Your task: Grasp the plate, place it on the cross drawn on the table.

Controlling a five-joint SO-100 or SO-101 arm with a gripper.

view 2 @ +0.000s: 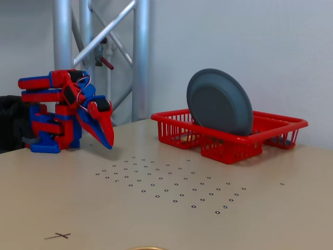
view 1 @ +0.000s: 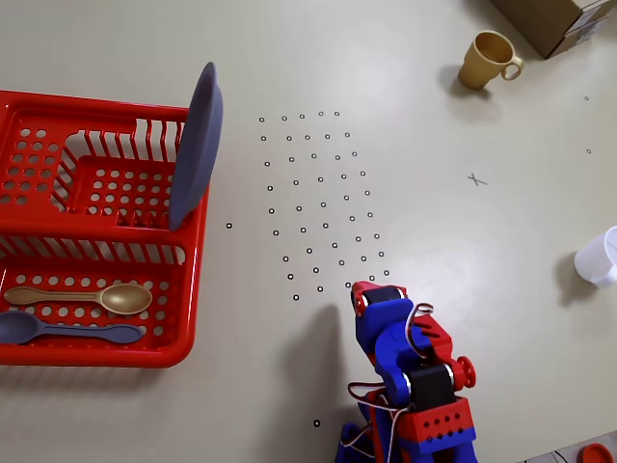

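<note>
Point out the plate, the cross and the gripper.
plate (view 2: pixel 221 104), fixed view: middle of its face, leaning upright in the red rack.
cross (view 1: pixel 476 179), overhead view: where its two strokes meet.
gripper (view 2: pixel 108 141), fixed view: at its downward-pointing fingertips.

Lab: dot-gridded table (view 1: pixel 289 58), aluminium truss (view 2: pixel 139 57).

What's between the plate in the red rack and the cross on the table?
Nothing visible: only bare table with ring dots lies between the plate, standing on edge in the rack, and the cross. The yellow mug sits off that line.
</note>
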